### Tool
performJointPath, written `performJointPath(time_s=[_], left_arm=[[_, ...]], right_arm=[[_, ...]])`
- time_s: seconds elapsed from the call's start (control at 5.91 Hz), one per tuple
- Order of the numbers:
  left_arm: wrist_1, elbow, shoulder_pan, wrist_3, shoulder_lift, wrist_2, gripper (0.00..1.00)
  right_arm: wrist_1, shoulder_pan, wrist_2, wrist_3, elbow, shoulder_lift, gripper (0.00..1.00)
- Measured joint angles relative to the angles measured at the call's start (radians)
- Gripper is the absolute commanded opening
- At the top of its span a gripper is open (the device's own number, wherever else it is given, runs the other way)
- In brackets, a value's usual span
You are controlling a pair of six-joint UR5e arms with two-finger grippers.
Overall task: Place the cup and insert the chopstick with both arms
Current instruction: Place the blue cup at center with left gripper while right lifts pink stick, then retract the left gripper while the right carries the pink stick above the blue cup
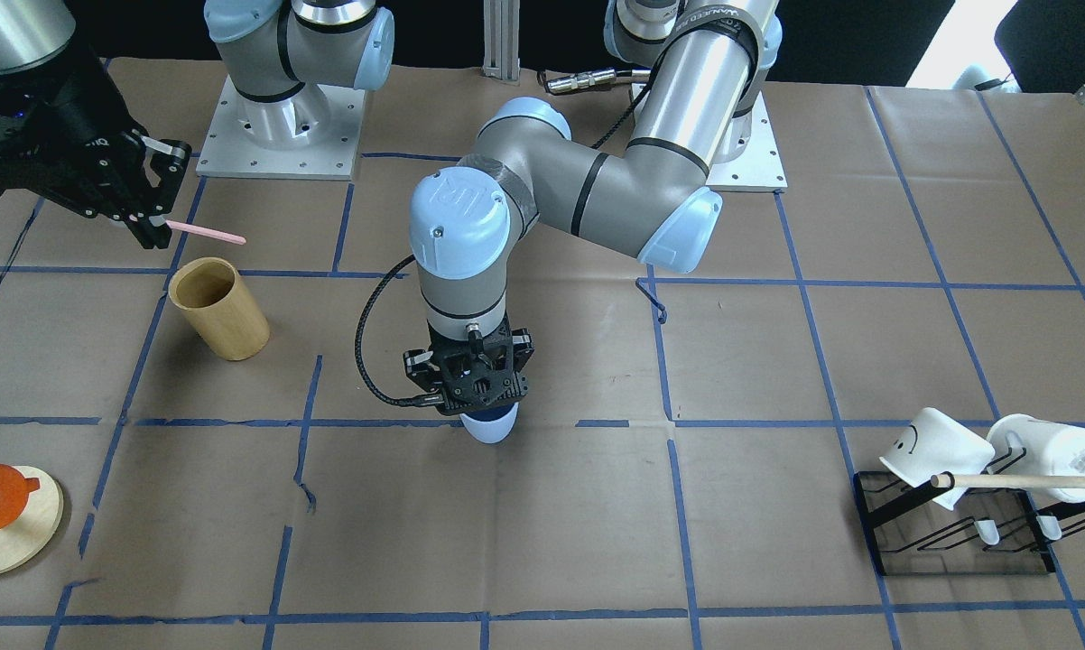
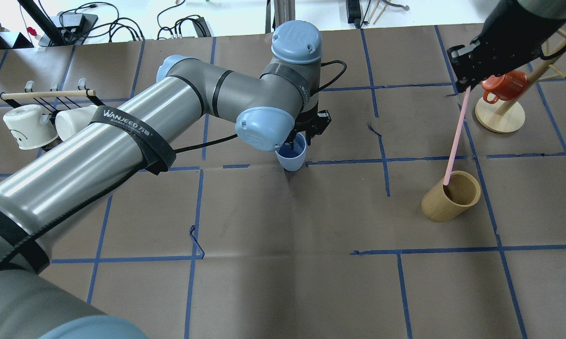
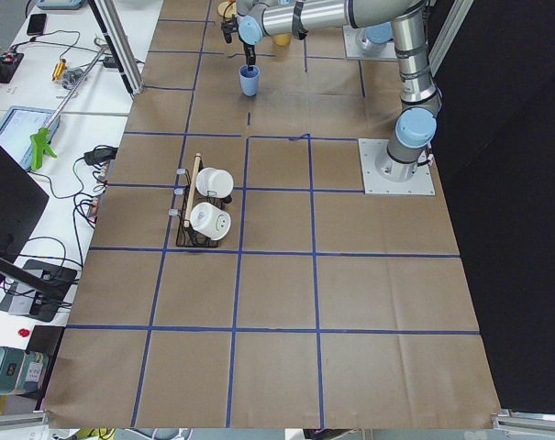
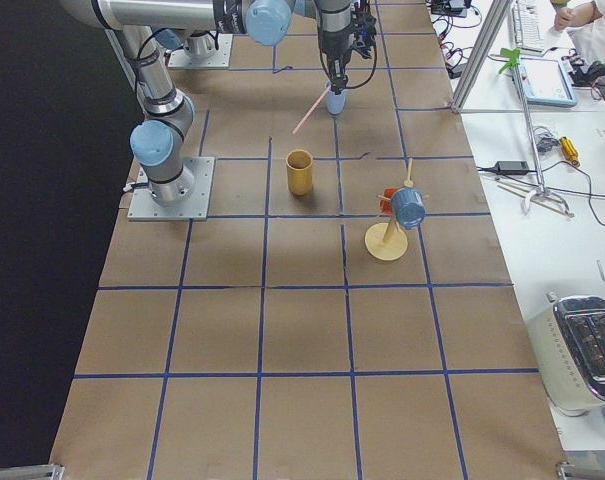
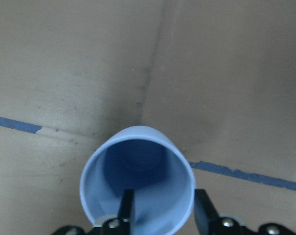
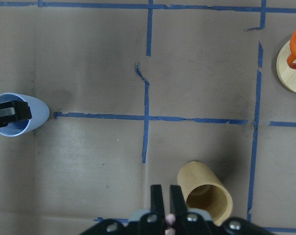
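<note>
The light blue cup (image 1: 490, 426) stands upright at the table's middle, by a blue tape line; it also shows in the overhead view (image 2: 292, 157). My left gripper (image 1: 479, 402) points straight down and is opening at the cup's rim. In the left wrist view one finger (image 5: 125, 210) is inside the cup (image 5: 138, 166) and the other is outside. I cannot tell if the cup's base touches the table. My right gripper (image 2: 465, 84) is shut on one pink chopstick (image 2: 455, 136), which hangs above the tan bamboo cylinder (image 2: 450, 195). The chopstick also shows in the front view (image 1: 207, 235).
A black rack (image 1: 949, 533) with two white mugs and a long wooden rod (image 1: 1021, 481) stands on my left side. An orange mug (image 2: 502, 84) hangs on a wooden stand (image 2: 499, 117) beyond the bamboo cylinder. Blue tape lines grid the brown table cover.
</note>
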Motion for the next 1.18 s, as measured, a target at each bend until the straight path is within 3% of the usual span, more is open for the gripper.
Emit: performJointPath(time_s=[0.17,0.51,0.85,1.18], left_arm=[[-0.018,0.02,0.023,0.028,0.044,-0.005,0.98],[-0.163,0.037,0.133,0.191,0.174,-0.054,0.98],[-0.252,0.023,0.278,0.363,0.258,-0.068,0.98],[-0.312,-0.005,0.385,0.516,0.351,-0.06,0.98]], right_arm=[[0.048,0.038,-0.004,0.077,-0.068,0.04,0.07],[0.075,0.06,-0.008,0.111,-0.108,0.067,0.07],[0.05,0.071,-0.006,0.132,-0.119,0.098,0.07],[-0.013,0.17,-0.01,0.253,-0.204,0.202,0.07]])
